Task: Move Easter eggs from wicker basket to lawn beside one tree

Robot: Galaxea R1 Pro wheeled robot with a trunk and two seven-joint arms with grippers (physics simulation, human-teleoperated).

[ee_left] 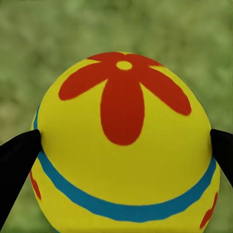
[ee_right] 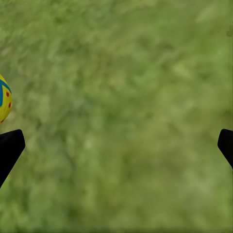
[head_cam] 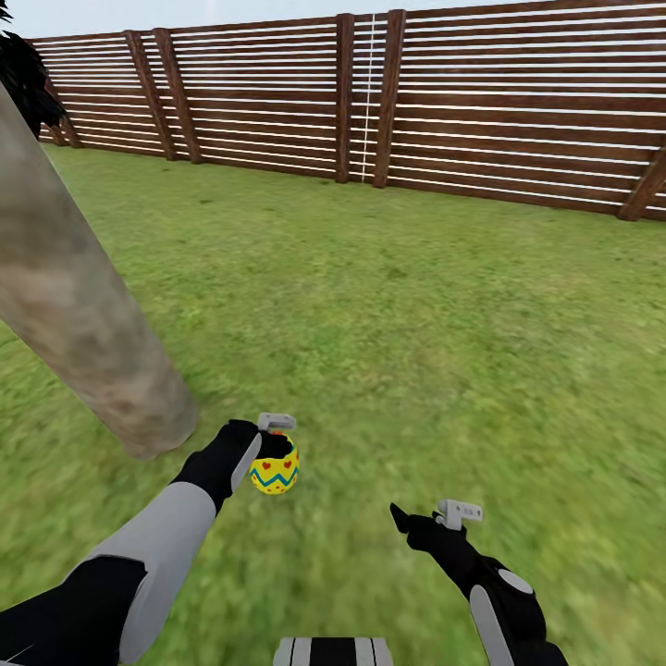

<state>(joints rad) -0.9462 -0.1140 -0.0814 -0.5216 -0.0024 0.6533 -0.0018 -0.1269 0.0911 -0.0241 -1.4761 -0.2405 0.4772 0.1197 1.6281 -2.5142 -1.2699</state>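
My left gripper (head_cam: 269,450) is shut on a yellow Easter egg (head_cam: 275,470) with a blue zigzag band and red marks. It holds the egg low over the lawn (head_cam: 416,305), just right of the base of the tree (head_cam: 83,314), a thick grey-beige trunk. In the left wrist view the egg (ee_left: 124,145) shows a red flower, with a black finger (ee_left: 17,160) pressed on each side. My right gripper (head_cam: 421,525) hangs open and empty over the grass; its view catches an egg (ee_right: 4,104) at the edge. The wicker basket and the other eggs are out of view.
A brown slatted wooden fence (head_cam: 416,102) runs across the back of the garden. Dark foliage (head_cam: 23,79) pokes in at the upper left behind the trunk. Open grass stretches ahead and to the right.
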